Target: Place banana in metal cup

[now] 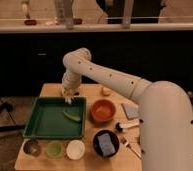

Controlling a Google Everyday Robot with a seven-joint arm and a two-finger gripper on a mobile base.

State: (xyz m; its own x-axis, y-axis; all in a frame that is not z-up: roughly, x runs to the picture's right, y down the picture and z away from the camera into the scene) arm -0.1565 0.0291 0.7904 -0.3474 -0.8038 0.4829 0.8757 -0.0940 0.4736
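Note:
My gripper (68, 95) hangs at the end of the white arm, over the far edge of the green tray (40, 131), at the back of the wooden table. A small pale yellow shape shows right under it; I cannot tell whether this is the banana or part of the gripper. Another banana-like shape shows in the tray. The metal cup (31, 147) stands at the table's front left corner, dull grey, upright and empty-looking, well in front of the gripper.
A greenish-yellow curved piece (71, 115) lies in the tray. A light green cup (54, 148) and a white cup (75, 149) stand beside the metal cup. An orange bowl (102, 110), a black bowl with a blue sponge (106, 143) and a small orange fruit (106, 91) sit to the right.

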